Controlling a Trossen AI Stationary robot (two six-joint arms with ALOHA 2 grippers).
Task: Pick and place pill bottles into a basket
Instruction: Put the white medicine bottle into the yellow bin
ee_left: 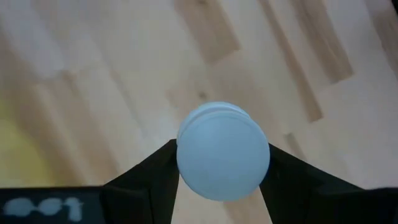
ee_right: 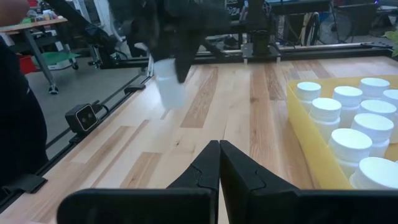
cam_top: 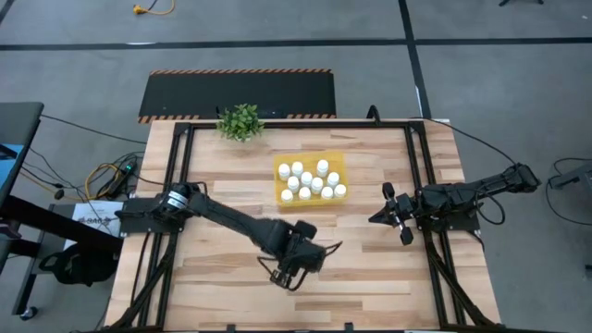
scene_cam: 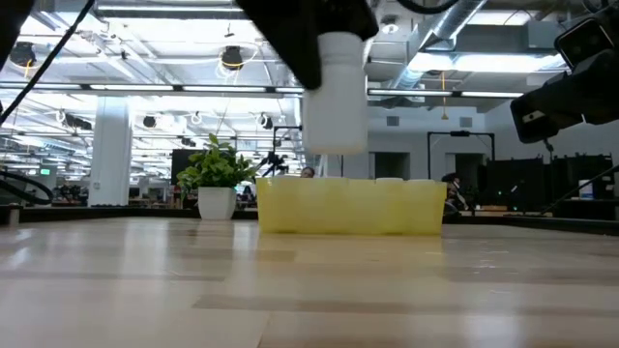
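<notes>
Left gripper (cam_top: 294, 268) over the near-middle of the table (cam_top: 370, 277), fingers clamped on 1 pill bottle (scene_cam: 334, 92). Low view shows the bottle hanging upright, clear of the wood, held near its top. Left wrist view looks down on its round white end, a dark finger (ee_left: 149, 180) pressed to either side.

Right gripper (cam_top: 393, 215) waits at the table's right side, just beyond the basket; fingers pressed together, nothing between them.

Basket (cam_top: 280, 192) sits at table centre toward the far edge. About 10 bottles (cam_top: 313, 180) stand upright in it, caps up, packed close. No loose bottles visible on the wood (the carried one looks like the last).

Handling, judged: small rigid plastic cylinder, likely light. Smooth wall, so it could slip or twist in a loose pinch. A grip across the body or just under the cap looks soundest. The bottle is not fragile, but it is tall for its base and liable to tip if released at a tilt or bumped into neighbours. Free space in the basket is tight, so it should be lowered straight into a gap.

Surface: pale butcher-block wood, flat, bare, framed by black rails. Small potted plant (cam_top: 240, 121) at the far edge, close to the basket.

Room: open hall, grey floor, striped black mat beyond the table, ceiling lights, desks and equipment in the distance.
</notes>
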